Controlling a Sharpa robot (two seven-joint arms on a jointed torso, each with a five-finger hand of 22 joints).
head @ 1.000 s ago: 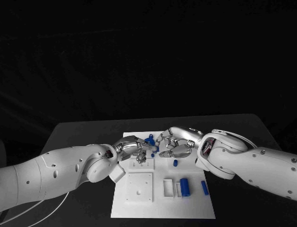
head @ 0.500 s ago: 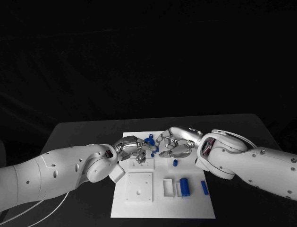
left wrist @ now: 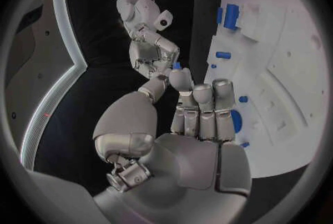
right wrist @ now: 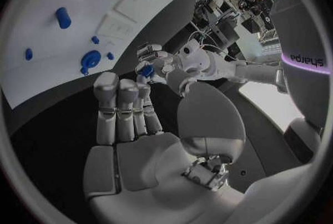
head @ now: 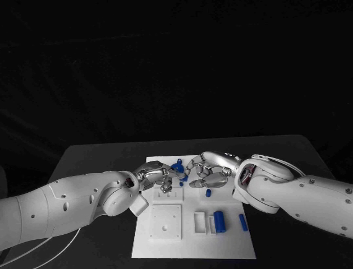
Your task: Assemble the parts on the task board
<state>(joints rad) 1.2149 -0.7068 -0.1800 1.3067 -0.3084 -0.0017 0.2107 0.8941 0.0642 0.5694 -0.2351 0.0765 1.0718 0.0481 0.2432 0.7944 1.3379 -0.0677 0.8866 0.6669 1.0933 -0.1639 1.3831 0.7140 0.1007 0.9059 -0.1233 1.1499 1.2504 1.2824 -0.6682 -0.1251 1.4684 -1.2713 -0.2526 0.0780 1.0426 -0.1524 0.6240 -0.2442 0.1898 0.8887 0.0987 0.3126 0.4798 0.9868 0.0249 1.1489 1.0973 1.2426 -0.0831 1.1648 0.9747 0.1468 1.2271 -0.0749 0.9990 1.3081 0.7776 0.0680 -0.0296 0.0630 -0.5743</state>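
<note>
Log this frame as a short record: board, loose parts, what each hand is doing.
board: white task board on black table
left hand: over the board's far part, pinching a small blue part
right hand: beside the left hand, fingers apart, holds nothing
loose parts: blue cylinder and blue peg near the board's front right; small blue piece under the right hand

Both hands hide part of the task board [head: 225, 246].

We see the white task board [head: 164, 247] lying flat mid-table, a raised square block [head: 165, 222] at its near left. 2 blue parts [head: 219, 219] lie near the front; another [head: 209, 193] sits mid-board.
</note>
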